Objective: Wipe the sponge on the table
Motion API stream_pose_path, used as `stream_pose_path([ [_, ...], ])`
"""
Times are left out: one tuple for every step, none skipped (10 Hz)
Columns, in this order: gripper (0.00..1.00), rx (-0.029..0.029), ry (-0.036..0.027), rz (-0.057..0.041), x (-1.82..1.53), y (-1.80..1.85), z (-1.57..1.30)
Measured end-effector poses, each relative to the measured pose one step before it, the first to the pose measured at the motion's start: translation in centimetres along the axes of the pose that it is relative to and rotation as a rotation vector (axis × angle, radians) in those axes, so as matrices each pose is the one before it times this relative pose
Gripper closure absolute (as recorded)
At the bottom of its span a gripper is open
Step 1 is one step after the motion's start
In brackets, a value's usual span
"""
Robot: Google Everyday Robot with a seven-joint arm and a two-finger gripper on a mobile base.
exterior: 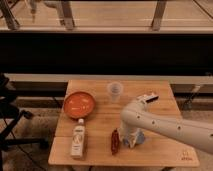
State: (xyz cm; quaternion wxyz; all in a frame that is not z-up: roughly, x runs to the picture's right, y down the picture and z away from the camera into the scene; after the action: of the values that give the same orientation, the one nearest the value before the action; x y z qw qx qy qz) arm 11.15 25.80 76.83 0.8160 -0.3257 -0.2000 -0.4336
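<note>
The light-brown plank table (pixel 100 122) fills the middle of the camera view. My white arm reaches in from the lower right and bends down to the tabletop near its front edge. The gripper (pixel 130 141) points down at the wood, right of centre. A small light-blue patch, the sponge (pixel 140 137), shows right against the gripper's right side at table level, mostly hidden by the arm. The gripper holds it.
An orange plate (pixel 79 104) lies at the left, a clear plastic cup (pixel 115 91) behind the centre, and a black-and-white bar (pixel 151 96) behind my arm. A white bottle (pixel 78 140) lies front left, with a red packet (pixel 115 142) just left of the gripper. A dark chair (pixel 10 115) stands left of the table.
</note>
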Motion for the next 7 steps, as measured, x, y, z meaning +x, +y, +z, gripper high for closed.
stream_pose_path([
  [1.0, -0.00102, -0.00958, 0.00116, 1.195, -0.764, -0.276],
  [1.0, -0.00085, -0.00807, 0.0023, 0.982, -0.559, -0.079],
  [1.0, -0.00083, -0.01019, 0.00096, 0.983, -0.717, 0.033],
  [1.0, 0.00182, -0.01101, 0.00194, 0.814, -0.623, -0.05],
  [1.0, 0.00311, -0.01222, 0.00585, 0.745, -0.318, -0.174],
  [1.0, 0.00569, -0.01637, 0.00894, 0.86, -0.245, -0.286],
  [1.0, 0.00641, -0.01332, 0.00493, 0.734, -0.353, -0.326],
])
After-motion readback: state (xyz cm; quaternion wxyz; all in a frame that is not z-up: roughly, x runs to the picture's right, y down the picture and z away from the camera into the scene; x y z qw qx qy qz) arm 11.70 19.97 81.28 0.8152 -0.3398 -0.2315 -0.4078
